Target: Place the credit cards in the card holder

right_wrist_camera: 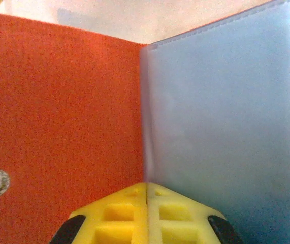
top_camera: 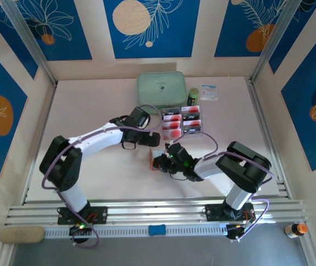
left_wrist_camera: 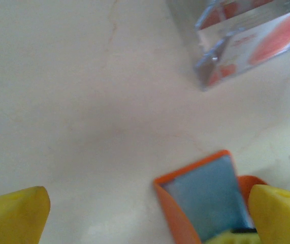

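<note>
While the right gripper [right_wrist_camera: 146, 187] pinches closed on the fold of the card holder [right_wrist_camera: 58, 101], seemingly propping its clear sleeve [right_wrist_camera: 221, 112] open on the table [top_camera: 91, 100], the left gripper [left_wrist_camera: 147, 195] hangs just beside it, spread wide and empty, with the credit cards [top_camera: 181, 123] nearby in their tray [left_wrist_camera: 201, 76].

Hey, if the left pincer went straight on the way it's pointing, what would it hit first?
Probably the open card holder, just ahead of the left pincer and close to one finger. Beside it is bare table. Depth is unclear.
</note>
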Robot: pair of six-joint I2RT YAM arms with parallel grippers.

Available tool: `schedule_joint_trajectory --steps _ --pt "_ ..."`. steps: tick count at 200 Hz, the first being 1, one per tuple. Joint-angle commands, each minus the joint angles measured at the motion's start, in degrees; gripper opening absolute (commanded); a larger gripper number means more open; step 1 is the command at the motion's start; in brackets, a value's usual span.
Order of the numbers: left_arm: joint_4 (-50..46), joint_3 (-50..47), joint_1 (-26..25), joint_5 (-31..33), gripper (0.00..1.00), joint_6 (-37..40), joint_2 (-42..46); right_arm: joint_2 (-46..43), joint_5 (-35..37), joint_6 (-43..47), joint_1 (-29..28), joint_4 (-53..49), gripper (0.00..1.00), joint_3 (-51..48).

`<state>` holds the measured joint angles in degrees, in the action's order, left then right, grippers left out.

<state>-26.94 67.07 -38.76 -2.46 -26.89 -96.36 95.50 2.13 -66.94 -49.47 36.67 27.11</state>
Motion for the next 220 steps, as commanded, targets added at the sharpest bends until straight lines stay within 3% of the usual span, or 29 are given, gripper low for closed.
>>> schedule_joint_trajectory --steps 1,64,124,170,220 --pt "2.9 -3.6 -0.5 -4.8 1.00 -6.4 3.4 1.5 2.7 -0.8 -0.7 -0.9 0.00 0.9" --pt "1.0 -8.2 -3.2 -2.3 1.00 -10.0 3.1 2.3 4.2 -2.3 -1.4 -1.4 0.00 1.3" --pt "-9.1 -7.3 -3.1 9.7 1.00 -0.4 2.8 1.2 8.3 -6.2 -1.7 -3.3 0.00 -1.4" --pt "-11.8 -8.2 -3.1 19.0 1.00 4.9 2.1 0.8 9.5 -8.0 -1.8 -4.5 0.00 -2.5" --pt "-9.7 -10.0 -3.1 22.2 1.00 7.2 -0.8 -0.3 8.0 -7.4 -1.7 -4.3 0.00 -2.1"
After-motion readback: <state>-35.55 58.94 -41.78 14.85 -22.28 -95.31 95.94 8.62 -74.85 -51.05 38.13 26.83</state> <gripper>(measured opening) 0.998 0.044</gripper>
